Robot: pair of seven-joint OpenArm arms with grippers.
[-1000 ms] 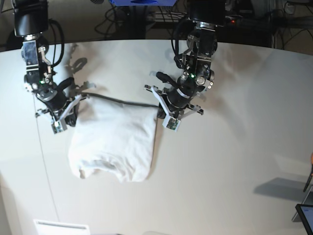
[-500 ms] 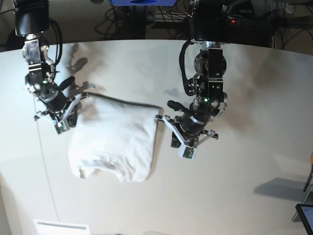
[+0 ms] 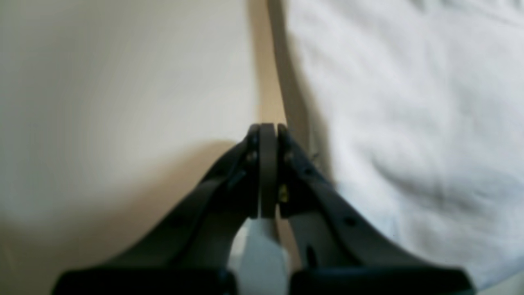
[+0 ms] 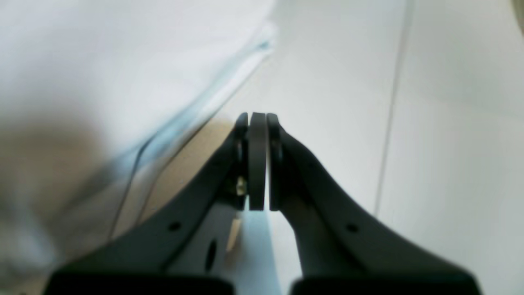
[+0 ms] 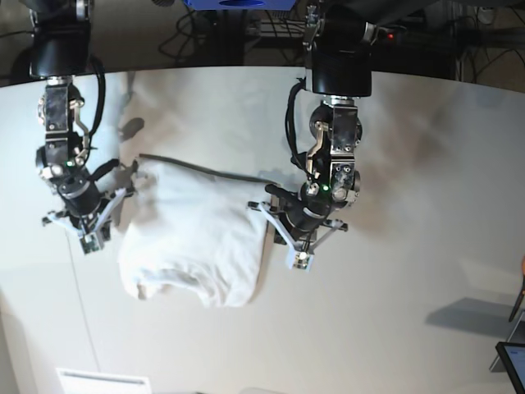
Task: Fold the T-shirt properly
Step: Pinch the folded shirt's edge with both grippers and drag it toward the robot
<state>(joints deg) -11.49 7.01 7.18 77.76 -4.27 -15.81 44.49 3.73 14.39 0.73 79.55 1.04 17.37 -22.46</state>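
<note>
T-shirt point(image 5: 193, 242): lying folded toward the surface's point(image 5: 410, 312) left-centre, a fold just laid; left claw point(image 3: 268, 135) and right claw point(image 4: 257, 123) both hanging together, empty, beside it; next fold probably needing fresh edge grips.

Base view evenly bright under overhead light, pale worktop point(image 5: 410, 164) mildly glaring, soft shadows beside both arms and at the T-shirt point(image 5: 197, 238) edge, wrist views soft and smeared (cloth and background out of focus), dark pincer silhouettes sharpest, warm shadow beneath them
</note>
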